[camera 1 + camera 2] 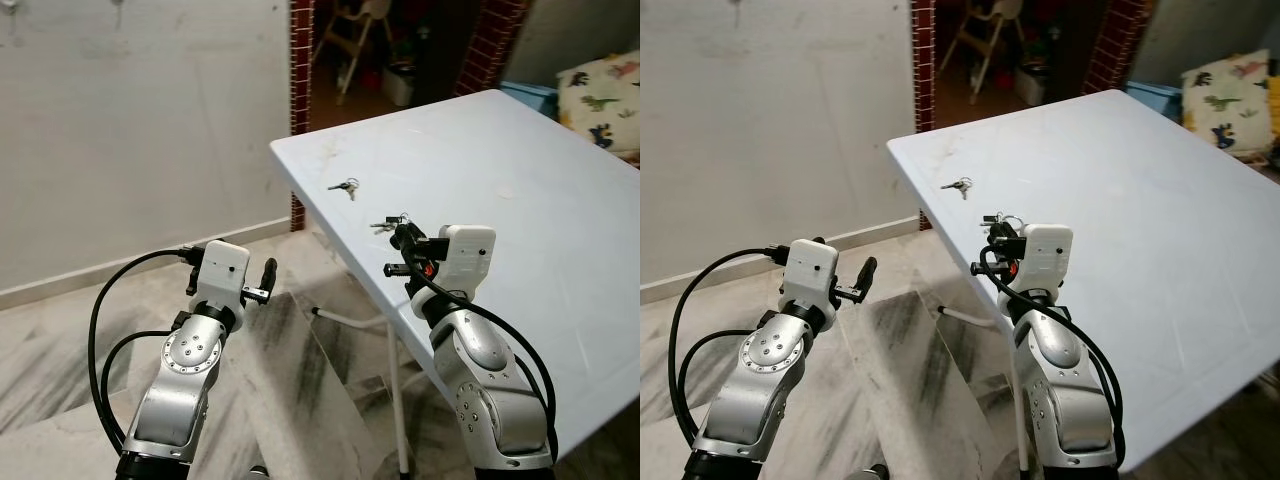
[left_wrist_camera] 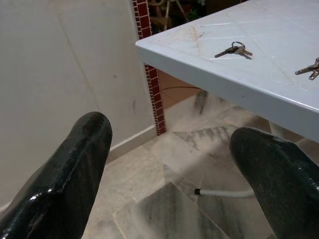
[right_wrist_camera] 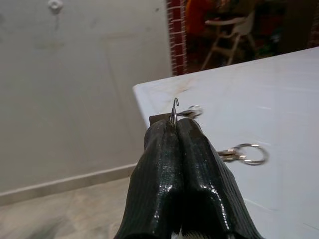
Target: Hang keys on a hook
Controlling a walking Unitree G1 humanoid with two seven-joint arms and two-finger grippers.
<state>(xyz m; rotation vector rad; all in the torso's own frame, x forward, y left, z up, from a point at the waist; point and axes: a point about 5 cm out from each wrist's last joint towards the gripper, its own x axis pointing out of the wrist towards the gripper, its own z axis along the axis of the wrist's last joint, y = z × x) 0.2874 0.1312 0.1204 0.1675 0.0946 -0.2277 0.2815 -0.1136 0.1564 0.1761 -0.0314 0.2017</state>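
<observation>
Two key bunches [image 1: 344,187] [image 1: 388,223] on table [image 1: 560,200].

Two sets of keys lie on one white counter [image 1: 520,190]: one bunch of keys [image 1: 344,187] farther along, a second bunch [image 2: 310,69] nearer the edge. Two grippers, each with two black fingers [image 2: 75,169].
</observation>
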